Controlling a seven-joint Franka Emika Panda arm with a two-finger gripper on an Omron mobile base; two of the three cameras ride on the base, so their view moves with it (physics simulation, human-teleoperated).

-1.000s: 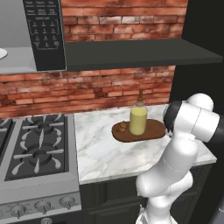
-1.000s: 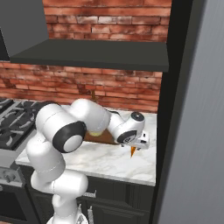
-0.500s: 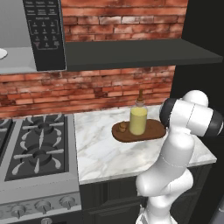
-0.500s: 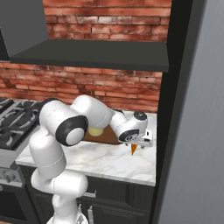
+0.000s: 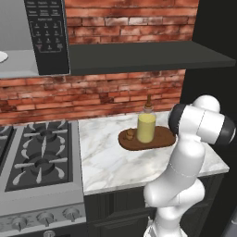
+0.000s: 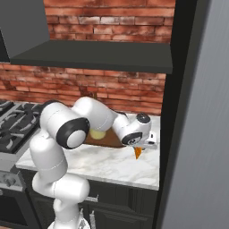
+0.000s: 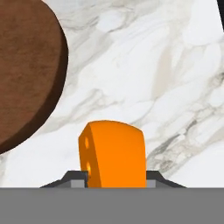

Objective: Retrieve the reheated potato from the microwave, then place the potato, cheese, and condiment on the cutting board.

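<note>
Marble counter under a red brick wall, gas stove on the left, and the microwave (image 5: 46,37) up top with its door apparently swung open, grey interior showing at the frame's edge. From the left base camera, the cutting board (image 5: 159,139) sits on the marble with the potato (image 5: 130,134) and the condiment (image 5: 146,125) already on it, potato just beside the bottle; the white arm folds over in front and blocks the counter right of the board, so nothing of the hand from this side. Right base camera: the gripper (image 6: 138,150) hangs low over the marble just past the board's end, and the cheese (image 6: 137,153) pokes out beneath it as a little orange point. Compared with a second ago the arm has barely shifted, but the jaws, wide open then, have now pinched in. The hand camera backs that up: the orange wedge sits upright between the two dark fingertips (image 7: 74,177), snug on both sides, so I'd say the pincer is about half open and clamped on the cheese, with the board's curved rim off to the upper left, near but not touching. Looks like the last item just got picked, so only the carry to the board is left. Can't tell whether the wedge has lifted off the marble yet, since its bottom is cut off.
</note>
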